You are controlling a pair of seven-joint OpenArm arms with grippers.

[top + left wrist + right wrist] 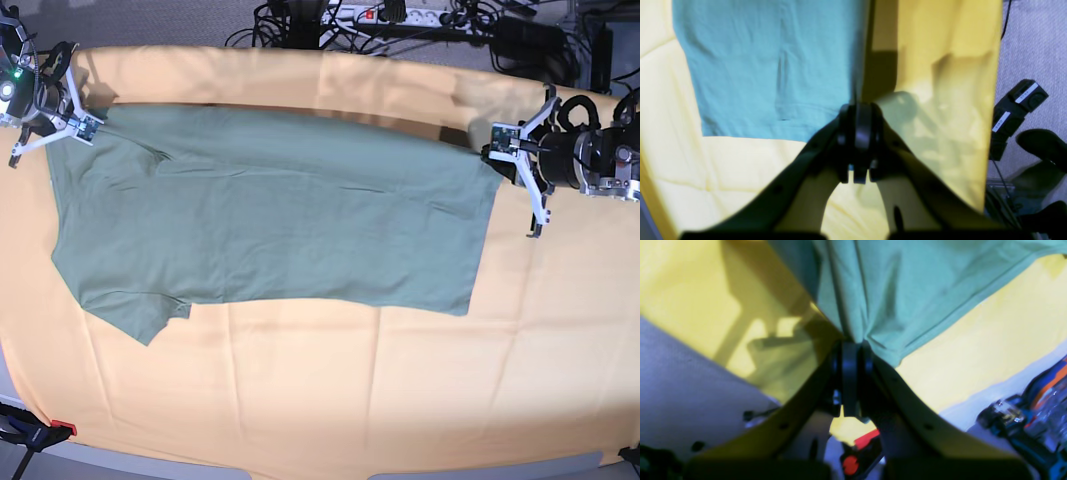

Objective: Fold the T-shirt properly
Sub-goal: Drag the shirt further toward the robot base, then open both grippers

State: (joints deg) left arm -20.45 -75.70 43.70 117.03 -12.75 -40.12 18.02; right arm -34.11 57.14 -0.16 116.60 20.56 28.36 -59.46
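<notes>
The sage-green T-shirt [270, 215] lies spread on the yellow-orange cloth [350, 400], with one sleeve at the near left. Its far edge is stretched in a line between my two grippers and casts a shadow on the cloth behind it. At the shirt's far left corner my right gripper [93, 120] is shut on the fabric; in the right wrist view the T-shirt [907, 290] bunches into that gripper [851, 346]. My left gripper [490, 152] is shut on the far right corner, and the left wrist view shows the T-shirt [773, 66] running into the closed tips [857, 110].
Cables and a power strip [390, 15] lie beyond the cloth's far edge. A red-tipped clamp [45, 432] sits at the near left corner. The cloth's edge drops off beside my left gripper, with black devices [1020, 103] on the floor below.
</notes>
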